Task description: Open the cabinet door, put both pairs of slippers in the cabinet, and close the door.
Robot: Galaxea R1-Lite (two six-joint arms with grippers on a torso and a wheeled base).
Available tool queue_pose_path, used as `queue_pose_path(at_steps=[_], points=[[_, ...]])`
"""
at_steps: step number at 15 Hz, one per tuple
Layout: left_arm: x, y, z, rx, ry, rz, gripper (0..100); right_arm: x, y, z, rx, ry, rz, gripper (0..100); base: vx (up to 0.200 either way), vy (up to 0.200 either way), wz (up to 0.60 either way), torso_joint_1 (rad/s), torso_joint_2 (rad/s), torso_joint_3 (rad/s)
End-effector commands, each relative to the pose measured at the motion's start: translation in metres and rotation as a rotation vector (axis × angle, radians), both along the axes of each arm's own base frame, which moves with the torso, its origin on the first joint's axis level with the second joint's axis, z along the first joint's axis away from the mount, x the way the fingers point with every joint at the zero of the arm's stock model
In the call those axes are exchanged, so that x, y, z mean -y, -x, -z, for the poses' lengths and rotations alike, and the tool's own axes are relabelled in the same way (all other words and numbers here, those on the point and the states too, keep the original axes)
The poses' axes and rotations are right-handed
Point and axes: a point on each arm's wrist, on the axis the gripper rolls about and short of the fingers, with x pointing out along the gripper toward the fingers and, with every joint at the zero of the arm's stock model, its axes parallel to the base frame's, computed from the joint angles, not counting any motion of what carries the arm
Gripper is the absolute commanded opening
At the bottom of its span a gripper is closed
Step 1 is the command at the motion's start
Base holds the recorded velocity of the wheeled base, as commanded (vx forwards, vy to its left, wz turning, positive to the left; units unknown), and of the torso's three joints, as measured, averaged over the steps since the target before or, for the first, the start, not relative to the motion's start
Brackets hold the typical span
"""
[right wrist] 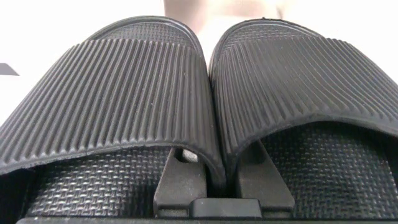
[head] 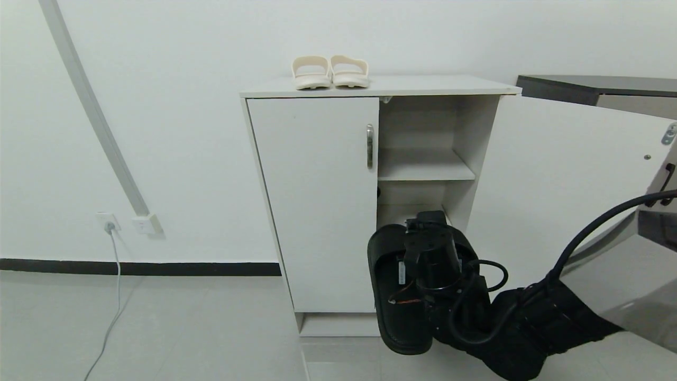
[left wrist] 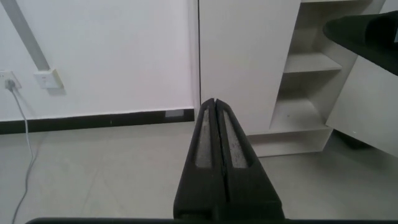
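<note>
Gripping the pair of black ribbed rubber slippers [head: 394, 301] by their inner edges, the right gripper [head: 429, 248] had the open white wooden cabinet [head: 312, 211] just ahead of its jaws. Step 2 seemed underway, needing a forward push inside. The left gripper [left wrist: 214, 146] was closed, empty.
</note>
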Motion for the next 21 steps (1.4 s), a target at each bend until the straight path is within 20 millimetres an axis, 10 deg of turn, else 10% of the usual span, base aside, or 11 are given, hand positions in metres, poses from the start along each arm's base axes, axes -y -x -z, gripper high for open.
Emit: queue_pose_path(at_steps=[1,8,21], points=[[0.000,0.000,0.000,-0.003,0.001,-0.001,0,-0.001,-0.007,0.005,-0.004,0.004,0.017,0,0.000,0.000,0.00,0.000,0.00,0.000],[0.000,0.000,0.000,-0.003,0.002,-0.006,0,0.003,-0.015,0.017,-0.025,0.023,0.041,0,0.000,-0.200,0.00,0.002,0.00,0.001],[0.000,0.000,0.000,-0.003,0.001,-0.006,0,-0.017,-0.028,0.066,-0.040,0.007,-0.041,0,0.000,0.000,0.00,0.000,0.00,0.000]])
